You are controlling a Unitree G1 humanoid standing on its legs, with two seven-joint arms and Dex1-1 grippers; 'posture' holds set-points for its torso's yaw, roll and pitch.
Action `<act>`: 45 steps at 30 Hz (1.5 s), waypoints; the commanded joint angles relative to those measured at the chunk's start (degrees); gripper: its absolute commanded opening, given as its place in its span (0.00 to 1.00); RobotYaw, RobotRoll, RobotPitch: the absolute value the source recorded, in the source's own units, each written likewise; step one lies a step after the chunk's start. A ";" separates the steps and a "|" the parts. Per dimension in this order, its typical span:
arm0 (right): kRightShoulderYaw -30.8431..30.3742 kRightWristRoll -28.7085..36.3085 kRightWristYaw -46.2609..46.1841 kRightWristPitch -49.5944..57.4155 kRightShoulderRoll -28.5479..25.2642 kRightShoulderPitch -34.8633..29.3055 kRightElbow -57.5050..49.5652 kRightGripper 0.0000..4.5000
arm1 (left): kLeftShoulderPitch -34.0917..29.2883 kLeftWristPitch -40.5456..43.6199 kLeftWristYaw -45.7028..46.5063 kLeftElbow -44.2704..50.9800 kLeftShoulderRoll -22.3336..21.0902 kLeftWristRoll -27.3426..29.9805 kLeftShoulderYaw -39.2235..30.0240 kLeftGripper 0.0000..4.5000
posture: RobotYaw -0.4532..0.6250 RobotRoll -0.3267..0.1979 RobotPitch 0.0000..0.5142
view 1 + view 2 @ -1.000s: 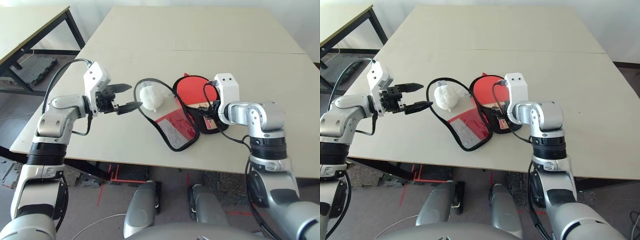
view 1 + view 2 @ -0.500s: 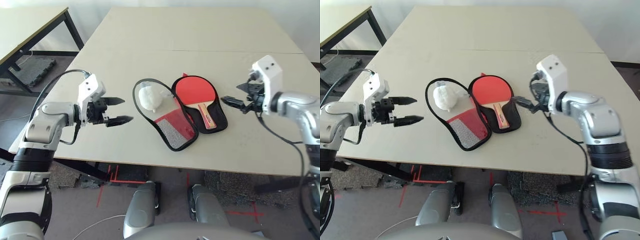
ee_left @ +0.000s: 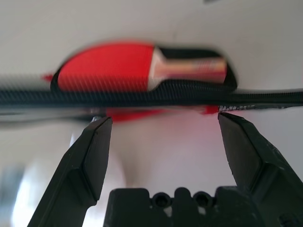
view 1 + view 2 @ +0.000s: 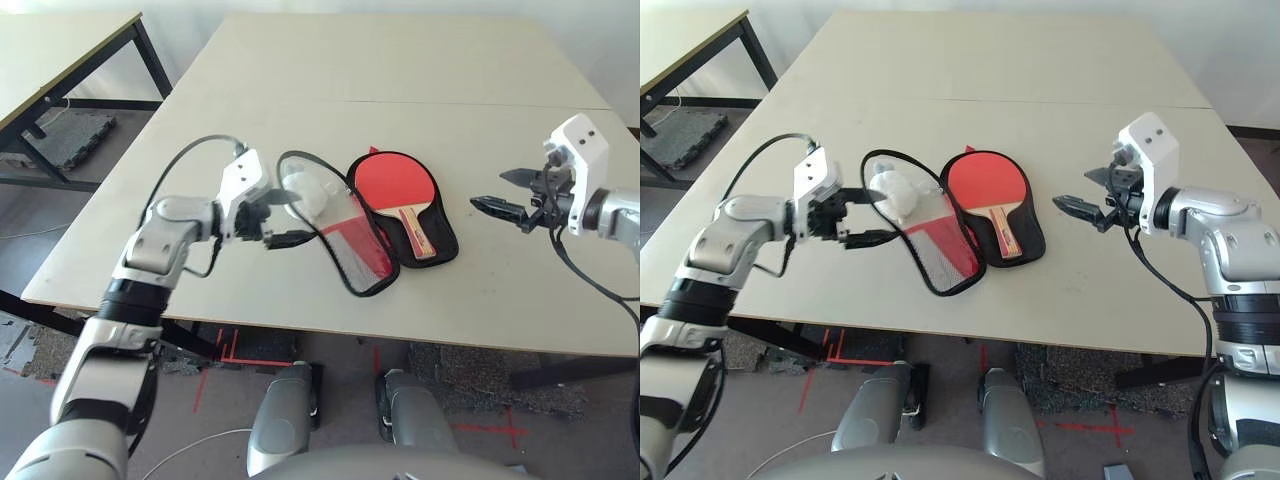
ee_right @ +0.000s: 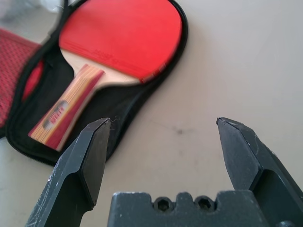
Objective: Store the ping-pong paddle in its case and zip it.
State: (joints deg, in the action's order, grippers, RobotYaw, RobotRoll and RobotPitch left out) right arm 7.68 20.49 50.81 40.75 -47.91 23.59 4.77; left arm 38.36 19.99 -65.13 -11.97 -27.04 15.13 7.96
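The case [image 4: 345,252] lies open on the table. Its left half holds a white plastic wad [image 4: 305,190] beside a red mesh patch. On the black lining of the right half rests the ping-pong paddle [image 4: 393,182], red face up, with its wooden handle [image 5: 66,105] pointing toward the table's front edge. My left gripper [image 4: 300,216] is open at the case's left edge, and the black zipper rim [image 3: 151,97] runs just past its fingertips. My right gripper [image 4: 487,187] hovers open to the right of the case, holding nothing.
The wide pale table [image 4: 400,80] stretches far behind the case. Its front edge runs close below the case. A second table [image 4: 60,50] with black legs stands at the far left, with a dark mat [image 4: 75,135] on the floor beside it.
My right gripper has drawn back from the paddle's handle to the right of the case. My left gripper backed away leftward, then came in to the case's left rim.
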 commanded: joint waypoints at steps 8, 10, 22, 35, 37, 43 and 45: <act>3.29 6.23 -0.58 8.48 1.30 -3.80 -4.08 0.99 | 14.43 -12.38 2.85 -21.02 14.40 -4.11 3.25 1.00 | 0.46 0.62 0.21; 4.20 8.00 -1.48 10.77 2.46 -5.08 -5.93 0.99 | 16.84 -15.81 5.00 -26.91 17.91 -5.28 3.13 1.00 | 0.45 0.62 0.21; 5.90 13.72 -6.53 17.67 8.35 -7.83 -7.45 0.99 | 14.01 -14.34 0.71 -26.70 14.79 -4.49 1.83 1.00 | 0.47 0.62 0.23; 3.31 13.84 -7.93 17.29 14.06 -5.13 -1.73 0.99 | -0.85 -0.85 -2.76 -4.04 1.01 -1.10 0.54 1.00 | 0.53 0.62 0.23; 2.92 13.81 -8.12 17.33 14.71 -5.22 -1.65 0.99 | -2.01 -0.08 -2.53 -2.69 -0.15 -0.84 0.25 1.00 | 0.53 0.62 0.23; 2.54 14.06 -8.47 17.93 16.13 -4.76 -1.36 0.99 | -3.68 1.51 -1.52 -0.43 -1.95 -0.09 -0.76 1.00 | 0.54 0.62 0.22; 2.29 14.05 -8.68 18.12 16.71 -4.52 -1.03 0.99 | -4.00 1.77 -1.32 -0.10 -2.18 0.04 -0.98 1.00 | 0.54 0.62 0.22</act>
State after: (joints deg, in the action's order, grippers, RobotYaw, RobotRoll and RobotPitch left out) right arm 11.40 34.42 42.50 58.28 -31.87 18.99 2.69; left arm 35.22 21.11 -66.76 -13.55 -28.48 14.50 7.33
